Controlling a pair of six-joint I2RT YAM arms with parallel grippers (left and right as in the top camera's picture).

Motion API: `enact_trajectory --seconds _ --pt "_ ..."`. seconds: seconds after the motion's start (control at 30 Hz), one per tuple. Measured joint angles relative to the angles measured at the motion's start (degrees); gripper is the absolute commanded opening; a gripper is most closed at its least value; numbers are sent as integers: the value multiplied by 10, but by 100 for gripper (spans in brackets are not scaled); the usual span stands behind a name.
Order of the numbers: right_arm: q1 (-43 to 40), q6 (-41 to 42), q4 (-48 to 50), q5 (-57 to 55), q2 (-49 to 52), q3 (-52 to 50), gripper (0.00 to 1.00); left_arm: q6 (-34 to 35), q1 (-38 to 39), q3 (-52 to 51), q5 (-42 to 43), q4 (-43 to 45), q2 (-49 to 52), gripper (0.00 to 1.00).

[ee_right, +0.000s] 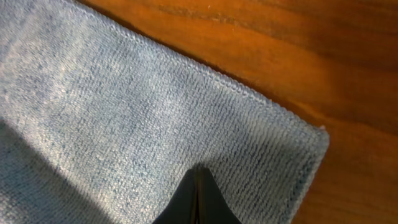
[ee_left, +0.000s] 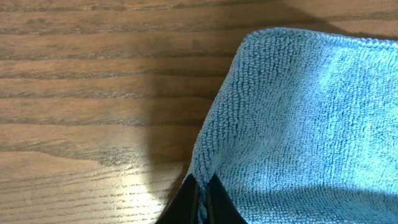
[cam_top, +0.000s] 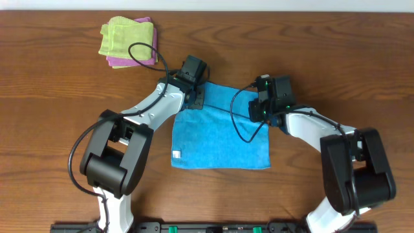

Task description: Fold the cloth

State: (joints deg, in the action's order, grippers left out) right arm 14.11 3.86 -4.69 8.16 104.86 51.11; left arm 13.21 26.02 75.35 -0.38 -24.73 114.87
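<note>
Sky-blue cloth (cam_top: pixel 220 136) lies spread at mid-desk (cam_top: pixel 52 97), well clear of every edge. Left hand (cam_top: pixel 196 97) is clenched on the cloth's far-left corner, fabric bunched and raised there. Right hand (cam_top: pixel 262 111) is clenched, tips against the cloth near its far-right corner; fabric pinch unclear. Folded green cloth (cam_top: pixel 126 35) sits toward the desk's far-left corner.

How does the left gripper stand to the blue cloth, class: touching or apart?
Touching. The left wrist view shows the left gripper shut on the blue cloth, pinching its gathered edge.
</note>
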Motion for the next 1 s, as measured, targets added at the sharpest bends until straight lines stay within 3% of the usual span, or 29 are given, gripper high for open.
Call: enact_trajectory --seconds 0.27,0.33,0.37,0.43,0.47,0.57,0.7,0.77,0.8,0.87,1.0 --pt "8 -1 -11 -37 2 7 1 0 0 0 -47 11 0 6" --pt "9 -1 -17 -40 4 11 1 0 2 2 -69 12 0 10" --pt "9 -1 -21 -41 5 13 1 -1 3 6 -80 12 0 16" --pt "9 -2 -24 -42 6 15 1 -3 4 15 -104 12 0 53" --pt "9 -2 -26 -42 7 17 1 -3 3 20 -113 12 0 62" --pt "9 -2 -28 -44 8 18 1 -1 0 32 -136 12 0 54" --pt "9 -2 -29 -45 9 20 1 -7 -1 37 -164 14 0 52" --pt "9 -2 -29 -46 9 20 1 -6 -1 37 -167 12 0 38" --pt "9 -2 -28 -46 9 20 1 -7 -1 37 -164 10 0 38" --pt "9 -2 -29 -46 9 20 1 -12 -1 37 -137 -1 0 41" --pt "9 -2 -29 -46 9 20 1 -14 -1 38 -65 -34 0 56"
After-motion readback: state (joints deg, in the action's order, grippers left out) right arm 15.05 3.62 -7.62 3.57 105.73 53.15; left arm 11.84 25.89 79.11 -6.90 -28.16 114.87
